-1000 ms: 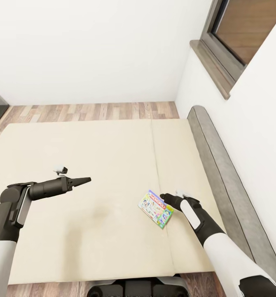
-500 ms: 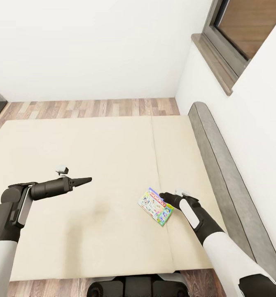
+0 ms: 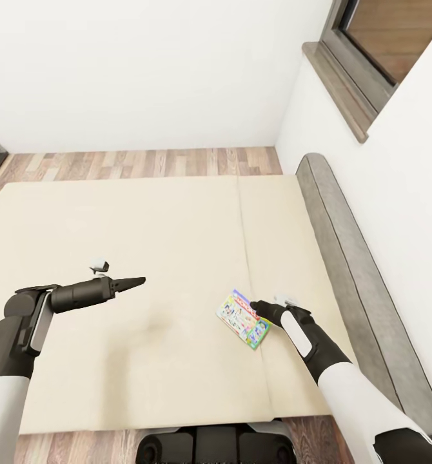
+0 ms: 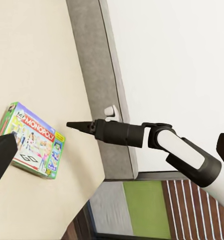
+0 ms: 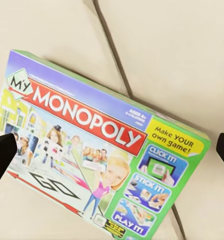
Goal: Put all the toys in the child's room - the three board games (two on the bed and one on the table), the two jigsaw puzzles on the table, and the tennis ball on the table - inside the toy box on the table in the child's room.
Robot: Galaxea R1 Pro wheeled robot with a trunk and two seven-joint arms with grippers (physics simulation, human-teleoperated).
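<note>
Monopoly box [image 3: 244, 318]: flat on bed [image 3: 145, 225], across the mattress seam.
Right gripper [image 3: 260, 307]: fingers spread, poised beside box for pickup.
Left gripper [image 3: 135, 281]: fingers spread apart, idle.

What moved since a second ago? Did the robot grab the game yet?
Not yet. Only the camera shifted a little, so the bed sits higher in view. The right gripper still waits open beside the board game, which hasn't moved. The left gripper stays open.

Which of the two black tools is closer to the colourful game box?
The right tool, almost touching the Monopoly box; the left tool hovers well away over bare mattress.
</note>
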